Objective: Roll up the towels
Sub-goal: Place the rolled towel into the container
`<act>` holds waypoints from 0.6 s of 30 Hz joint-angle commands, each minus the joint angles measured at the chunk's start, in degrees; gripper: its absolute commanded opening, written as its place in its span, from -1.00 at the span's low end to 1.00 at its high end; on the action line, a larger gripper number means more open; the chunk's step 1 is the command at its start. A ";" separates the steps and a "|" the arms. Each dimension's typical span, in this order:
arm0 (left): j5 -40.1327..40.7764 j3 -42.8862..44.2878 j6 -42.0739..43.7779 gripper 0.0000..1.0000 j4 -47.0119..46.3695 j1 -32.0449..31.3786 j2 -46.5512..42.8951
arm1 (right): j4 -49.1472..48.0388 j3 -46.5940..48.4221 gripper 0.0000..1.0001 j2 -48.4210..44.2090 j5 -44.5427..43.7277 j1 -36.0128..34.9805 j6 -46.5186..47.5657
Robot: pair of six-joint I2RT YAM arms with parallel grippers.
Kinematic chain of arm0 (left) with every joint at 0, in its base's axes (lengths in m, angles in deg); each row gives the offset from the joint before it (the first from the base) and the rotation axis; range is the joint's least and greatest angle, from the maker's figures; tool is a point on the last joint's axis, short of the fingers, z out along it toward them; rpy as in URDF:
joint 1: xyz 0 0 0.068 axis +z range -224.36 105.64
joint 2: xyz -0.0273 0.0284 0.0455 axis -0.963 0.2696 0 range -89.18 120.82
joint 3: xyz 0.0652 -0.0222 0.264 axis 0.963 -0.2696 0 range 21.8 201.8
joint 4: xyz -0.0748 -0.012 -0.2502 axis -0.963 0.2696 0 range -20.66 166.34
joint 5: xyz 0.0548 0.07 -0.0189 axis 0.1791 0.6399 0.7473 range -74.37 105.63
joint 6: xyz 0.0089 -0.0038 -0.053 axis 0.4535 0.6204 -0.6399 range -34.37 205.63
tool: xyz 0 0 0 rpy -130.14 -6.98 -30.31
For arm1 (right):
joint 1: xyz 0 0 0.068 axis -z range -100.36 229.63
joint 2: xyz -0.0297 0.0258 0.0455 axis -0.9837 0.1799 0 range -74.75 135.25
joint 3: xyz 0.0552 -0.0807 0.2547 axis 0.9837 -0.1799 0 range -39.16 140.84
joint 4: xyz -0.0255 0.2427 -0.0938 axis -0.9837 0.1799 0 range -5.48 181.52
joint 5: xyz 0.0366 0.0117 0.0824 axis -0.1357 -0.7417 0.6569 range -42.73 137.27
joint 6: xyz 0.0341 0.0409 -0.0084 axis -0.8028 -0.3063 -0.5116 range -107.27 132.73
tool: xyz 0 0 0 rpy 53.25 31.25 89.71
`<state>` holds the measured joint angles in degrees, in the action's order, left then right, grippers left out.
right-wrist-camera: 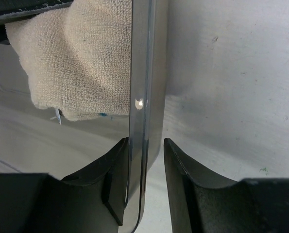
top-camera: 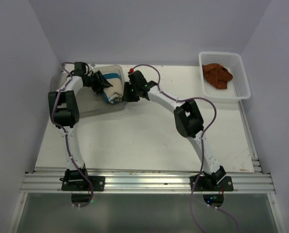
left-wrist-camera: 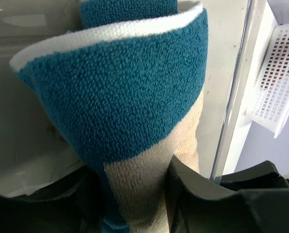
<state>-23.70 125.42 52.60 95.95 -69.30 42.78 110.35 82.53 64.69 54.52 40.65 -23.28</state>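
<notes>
The left end effector (left-wrist-camera: 134, 167) is grasping the cream and blue towel (left-wrist-camera: 120, 87). Its fingers are pinching the near end of the roll. The roll's long axis is running straight out past the fingertips, with the white-edged blue end pointing away from the wrist. The roll is being held inside the clear plastic bin (top-camera: 88, 104) at the far left of the surface (top-camera: 149, 141). The right end effector (right-wrist-camera: 145, 145) is straddling the bin wall (right-wrist-camera: 142, 73), jaws released, with a sliver of gap showing on one side. The rust-brown towel (top-camera: 217, 75) is lying crumpled in the white mesh basket (top-camera: 242, 85), well off to the right. The right arm looks nearer for that one.
</notes>
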 commanded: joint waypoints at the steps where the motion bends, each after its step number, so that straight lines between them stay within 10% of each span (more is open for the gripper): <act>1: 0.92 2.38 1.48 0.06 2.74 -0.31 0.40 | -0.77 -1.10 -0.24 -5.22 -0.04 -0.31 1.03; 13: 3.73 2.56 4.03 0.31 6.78 0.04 -0.30 | -1.04 -3.30 -0.17 -9.44 -1.27 -0.31 1.64; 18: 6.81 4.32 5.44 0.81 9.16 0.13 -0.65 | -1.30 -4.09 -0.10 -10.76 -1.62 -0.31 2.35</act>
<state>-19.35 127.06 55.99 102.14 -69.26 42.83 110.15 79.27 58.83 53.80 40.33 -22.29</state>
